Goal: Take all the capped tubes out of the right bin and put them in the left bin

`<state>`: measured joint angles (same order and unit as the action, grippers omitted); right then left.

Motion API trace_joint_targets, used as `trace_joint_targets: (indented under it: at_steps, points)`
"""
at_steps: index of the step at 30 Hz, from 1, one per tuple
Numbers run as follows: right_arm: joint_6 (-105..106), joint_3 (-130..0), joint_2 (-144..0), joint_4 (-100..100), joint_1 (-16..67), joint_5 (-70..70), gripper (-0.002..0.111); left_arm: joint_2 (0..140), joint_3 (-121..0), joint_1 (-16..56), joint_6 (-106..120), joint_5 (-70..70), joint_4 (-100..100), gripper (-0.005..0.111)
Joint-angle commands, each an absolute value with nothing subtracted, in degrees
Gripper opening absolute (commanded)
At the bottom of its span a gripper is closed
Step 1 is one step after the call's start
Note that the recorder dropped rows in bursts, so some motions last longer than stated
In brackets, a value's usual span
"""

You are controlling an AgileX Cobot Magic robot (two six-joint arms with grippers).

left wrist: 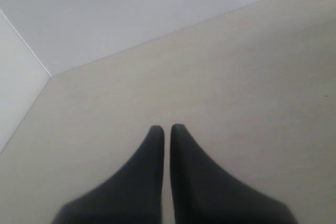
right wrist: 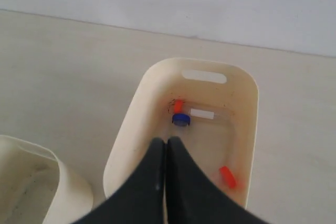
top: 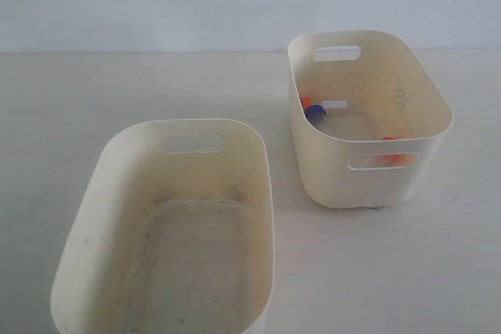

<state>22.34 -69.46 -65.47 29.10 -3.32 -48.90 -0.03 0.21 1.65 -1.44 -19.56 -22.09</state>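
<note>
Facing the right bin (right wrist: 132,129), right fingers (right wrist: 152,166) sit pinched together, empty; left fingers (left wrist: 149,156) likewise. Capped tubes (right wrist: 181,120) lie inside, hugging its walls: a reach may jam on a wall or skid one aside.

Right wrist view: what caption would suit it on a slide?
Shut right pincer faces the right bin, with blue- and orange-red-capped tubes lying inside.

The left bin (top: 109,209) runs off the bottom edge of the exterior view. The right bin's (top: 333,174) near wall hides most of the capped tubes (right wrist: 202,114). Only caps (top: 315,113) peek out, and the clear bodies are too faint to trace. In the right wrist view the right gripper (right wrist: 166,142) covers that bin's near floor.
</note>
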Motion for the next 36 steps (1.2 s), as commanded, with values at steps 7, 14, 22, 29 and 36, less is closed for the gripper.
trace_joint_targets:
  at_steps: [7,14,22,29,36]
  points:
    - [8.4,-80.6,-76.8,9.6,8.7,-53.6,0.000,0.0,0.0,1.9,-2.0,-19.4,-21.9,0.004]
    - [-2.8,-89.5,-87.2,-2.5,13.4,-63.5,0.000,0.0,0.0,1.9,-2.0,-19.4,-21.9,0.004]
    - [-2.8,-95.0,-98.4,-0.7,13.4,-69.9,0.000,0.0,0.0,1.9,-2.0,-19.4,-21.9,0.004]
    - [-2.4,-98.1,-105.5,-0.7,13.4,-70.0,0.000,0.0,0.0,1.9,-2.0,-19.4,-21.9,0.004]
    - [-1.5,-99.1,-110.1,-0.7,13.4,-68.9,0.004,0.0,0.0,1.9,-2.0,-19.4,-21.9,0.004]
